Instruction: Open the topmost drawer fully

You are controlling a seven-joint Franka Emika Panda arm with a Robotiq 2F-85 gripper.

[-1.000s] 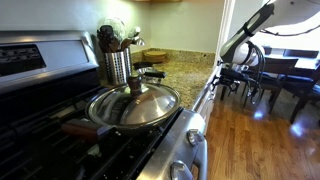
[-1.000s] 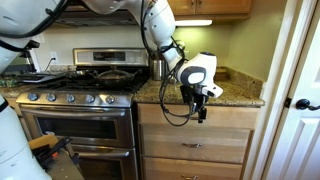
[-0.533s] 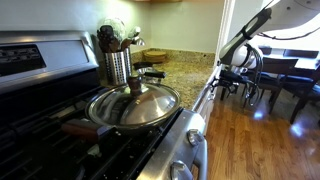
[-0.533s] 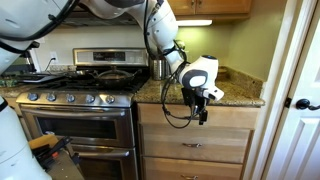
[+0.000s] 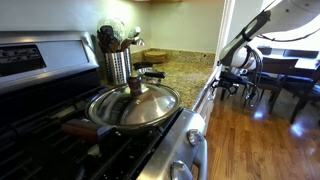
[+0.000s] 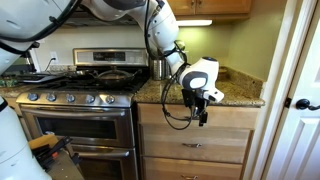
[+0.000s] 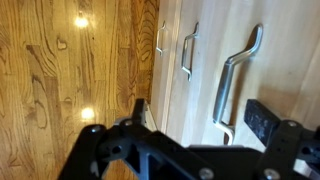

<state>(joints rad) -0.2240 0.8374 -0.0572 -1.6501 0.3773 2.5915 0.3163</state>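
Note:
The topmost drawer sits shut under the granite counter; its front looks light wood and its inside is hidden. In the wrist view its steel bar handle runs up the wood front. My gripper is open, with one finger on each side of the handle's near end and not closed on it. In both exterior views the gripper hangs just in front of the counter edge at the top drawer's height.
Two lower drawers with similar handles are below. A steel stove with knobs stands beside the cabinet, with a lidded pan on top and a utensil canister on the counter beside it. A wood floor, a door and dining chairs are nearby.
Almost nothing has changed; the arm and gripper have stayed at the top drawer's handle, shifting only very slightly.

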